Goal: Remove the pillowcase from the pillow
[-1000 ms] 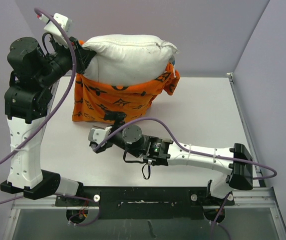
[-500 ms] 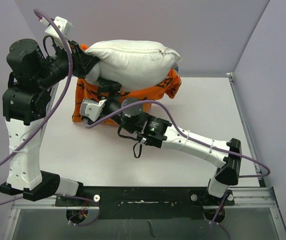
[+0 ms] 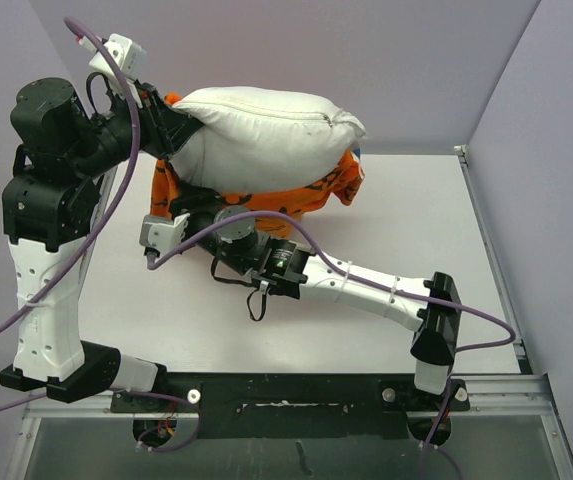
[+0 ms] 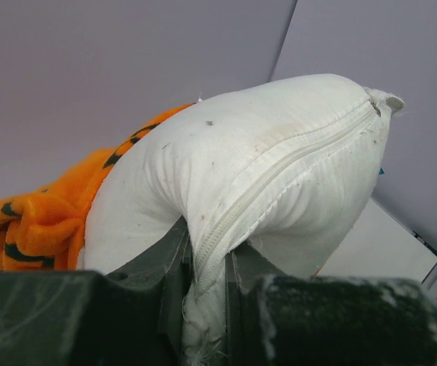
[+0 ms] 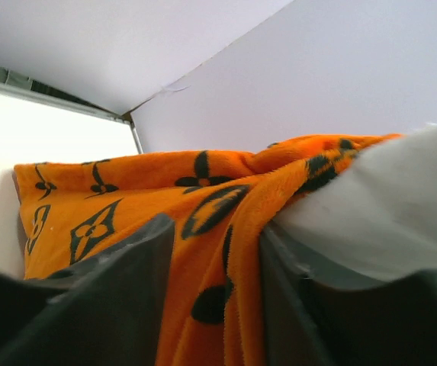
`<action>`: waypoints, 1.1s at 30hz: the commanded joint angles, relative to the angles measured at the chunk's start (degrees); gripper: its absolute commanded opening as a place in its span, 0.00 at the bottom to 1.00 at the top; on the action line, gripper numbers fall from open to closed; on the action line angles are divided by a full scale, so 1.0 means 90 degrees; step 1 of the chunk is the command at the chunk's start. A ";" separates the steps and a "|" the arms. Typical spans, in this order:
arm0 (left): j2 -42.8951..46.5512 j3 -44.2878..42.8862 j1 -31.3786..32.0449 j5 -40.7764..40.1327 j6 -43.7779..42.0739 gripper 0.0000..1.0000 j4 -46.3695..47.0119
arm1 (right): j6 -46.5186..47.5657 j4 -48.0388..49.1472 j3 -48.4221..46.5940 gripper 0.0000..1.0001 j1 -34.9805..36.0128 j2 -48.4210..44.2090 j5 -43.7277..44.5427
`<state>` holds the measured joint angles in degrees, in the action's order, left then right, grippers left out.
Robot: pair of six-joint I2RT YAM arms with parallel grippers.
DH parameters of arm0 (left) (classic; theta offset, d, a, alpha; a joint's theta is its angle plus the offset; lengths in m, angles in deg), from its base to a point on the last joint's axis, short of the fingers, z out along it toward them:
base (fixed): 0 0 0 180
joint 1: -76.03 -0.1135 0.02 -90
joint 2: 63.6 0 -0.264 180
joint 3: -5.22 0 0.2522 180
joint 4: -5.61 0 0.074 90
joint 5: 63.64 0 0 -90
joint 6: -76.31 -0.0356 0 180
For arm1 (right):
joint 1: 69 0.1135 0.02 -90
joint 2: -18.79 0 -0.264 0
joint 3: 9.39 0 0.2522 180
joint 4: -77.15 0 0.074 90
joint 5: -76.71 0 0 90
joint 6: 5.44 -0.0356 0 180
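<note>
The pillow (image 3: 266, 135) is held up over a white table (image 3: 406, 220), its plain top bare and its zipped seam uppermost. The left claw (image 4: 207, 286) is pressed tight on that seam at the pillow's left end. The pillowcase (image 3: 316, 190) bunches under and behind the pillow, orange folds spilling out at both ends. Below the pillow, the right claw (image 5: 218, 305) has a fold of pillowcase between its fingers (image 5: 126, 290), partly spread; whether they clamp it, I cannot tell. Pale lilac walls (image 3: 366, 60) rise just behind the pillow and along the table's right side, where a metal rail (image 3: 486, 240) edges the table.
</note>
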<state>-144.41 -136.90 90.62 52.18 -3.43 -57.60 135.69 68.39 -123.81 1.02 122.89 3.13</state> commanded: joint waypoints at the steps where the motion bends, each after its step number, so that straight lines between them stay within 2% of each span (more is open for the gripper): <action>1: -0.0041 -0.0949 0.0044 0.0227 0.0316 0.00 0.0907 | 0.0079 -0.0326 0.0359 0.30 0.0125 0.0266 0.0228; 8: -0.0399 -0.2016 0.0038 0.0231 0.0345 0.00 0.0926 | -0.1032 -0.0842 0.1054 0.03 -0.0031 0.0515 0.0064; 13: -0.0385 -0.2430 0.0038 0.0167 0.0246 0.00 0.1273 | -0.2341 -0.0991 0.1531 0.01 -0.0150 0.0735 -0.0485; 20: -0.0071 -0.2616 0.0031 -0.0286 -0.0048 0.00 0.1902 | -0.3909 -0.0766 0.2362 0.00 0.0071 0.1668 -0.0935; 24: 0.0118 -0.2382 0.0038 -0.0814 -0.0344 0.00 0.2162 | -0.5001 -0.0263 0.2952 0.19 -0.0080 0.1699 -0.1125; 28: 0.0210 -0.2142 0.0039 -0.0790 -0.0397 0.00 0.2057 | -0.5335 0.0147 0.3142 0.52 -0.0286 0.0863 -0.1111; 33: 0.0432 -0.1674 0.0039 -0.0532 -0.0447 0.00 0.2123 | -0.5637 0.0314 0.3093 0.70 -0.0727 -0.0783 -0.1180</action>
<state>-148.15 -150.15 90.95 47.09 -6.91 -64.57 93.27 75.75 -96.75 -2.28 126.45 -3.75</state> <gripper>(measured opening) 0.119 0.655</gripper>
